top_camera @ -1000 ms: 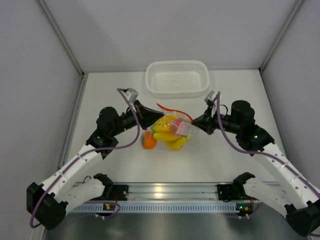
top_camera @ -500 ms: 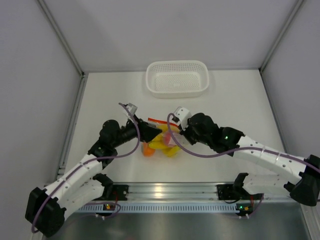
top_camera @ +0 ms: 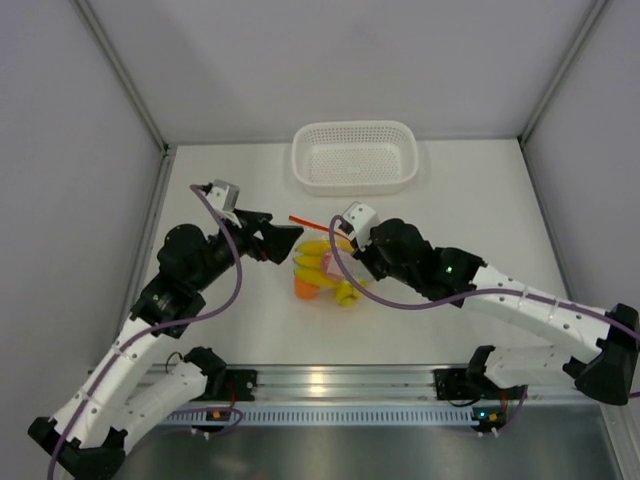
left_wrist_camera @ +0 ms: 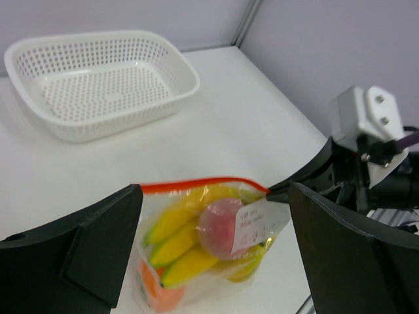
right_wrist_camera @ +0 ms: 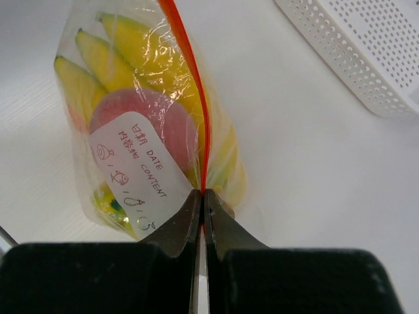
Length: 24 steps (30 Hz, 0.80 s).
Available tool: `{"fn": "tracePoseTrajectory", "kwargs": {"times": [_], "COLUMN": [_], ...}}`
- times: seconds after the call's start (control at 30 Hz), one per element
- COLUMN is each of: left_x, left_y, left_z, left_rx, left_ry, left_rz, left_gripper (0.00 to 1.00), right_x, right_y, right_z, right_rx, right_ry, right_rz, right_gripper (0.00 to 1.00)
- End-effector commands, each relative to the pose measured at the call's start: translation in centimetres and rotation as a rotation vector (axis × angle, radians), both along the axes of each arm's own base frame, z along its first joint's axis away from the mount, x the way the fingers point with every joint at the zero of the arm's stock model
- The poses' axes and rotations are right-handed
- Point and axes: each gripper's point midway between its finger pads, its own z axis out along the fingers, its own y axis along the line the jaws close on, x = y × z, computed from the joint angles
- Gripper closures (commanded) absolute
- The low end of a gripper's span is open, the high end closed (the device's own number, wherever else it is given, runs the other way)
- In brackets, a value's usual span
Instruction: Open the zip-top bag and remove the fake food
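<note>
Clear crinkly plastic mid-table from above: zip-top bag (top_camera: 325, 268) with the fake food (top_camera: 308, 285) inside, at six o'clock from the white basket (top_camera: 355, 184). At the bag's nine o'clock, left gripper (top_camera: 284, 243) splayed wide, clear of it; at three o'clock, right gripper (top_camera: 352, 256), grip unreadable here. From the left wrist: fingers (left_wrist_camera: 98, 242) spread either side, orange-red zip strip (left_wrist_camera: 196, 186) uppermost, pink peach (left_wrist_camera: 221, 227) among yellow bananas (left_wrist_camera: 173, 243). Only from the right wrist: jaws clenched on the strip's end, white label (right_wrist_camera: 134, 173) legible.
</note>
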Motion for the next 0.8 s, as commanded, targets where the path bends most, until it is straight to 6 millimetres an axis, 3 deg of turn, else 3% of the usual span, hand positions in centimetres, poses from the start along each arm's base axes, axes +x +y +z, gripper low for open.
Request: {"fn": "tracePoseTrajectory", "kwargs": {"times": [0.0,0.03,0.17,0.23,0.4,0.47,0.57,0.6,0.63,0.77], "left_x": [1.1,0.9,2.0,2.3,-0.7,-1.1,-0.2,0.1,0.4,1.1], "left_y": [-0.5,-1.4,-3.9,-5.1,-7.6,-7.9,-8.3,-8.4,-8.5,-8.9], "left_z": [1.9,3.5,3.9,2.5,-1.0,-1.4,-2.2,-3.5,-3.1,-6.3], "left_rx": [0.128,0.125,0.237,0.327,0.405,0.401,0.406,0.428,0.439,0.551], "left_ry": [-0.077,-0.114,-0.192,-0.248,-0.318,-0.321,-0.272,-0.224,-0.228,-0.136], "left_rz": [-0.034,-0.088,-0.230,-0.329,-0.670,-0.712,-0.698,-0.708,-0.710,-0.721], "left_gripper": [0.01,0.01,0.01,0.02,0.02,0.01,0.01,0.01,0.01,0.04], "right_x": [0.1,-0.1,-0.4,-0.4,-1.0,-1.1,-1.4,-1.3,-1.4,-1.6], "right_y": [1.6,1.8,2.1,2.2,2.3,2.4,2.5,2.5,2.5,2.8], "right_z": [3.2,3.2,3.5,3.7,4.3,4.4,4.3,4.3,4.2,4.3], "right_rx": [0.050,0.045,0.057,0.064,0.097,0.101,0.096,0.094,0.091,0.093], "right_ry": [-0.062,-0.066,-0.078,-0.087,-0.101,-0.103,-0.099,-0.098,-0.099,-0.098], "right_rz": [0.032,0.042,0.059,0.061,0.084,0.095,0.113,0.112,0.115,0.137], "right_gripper": [1.00,1.00,1.00,1.00,1.00,1.00,1.00,1.00,1.00,1.00]}}
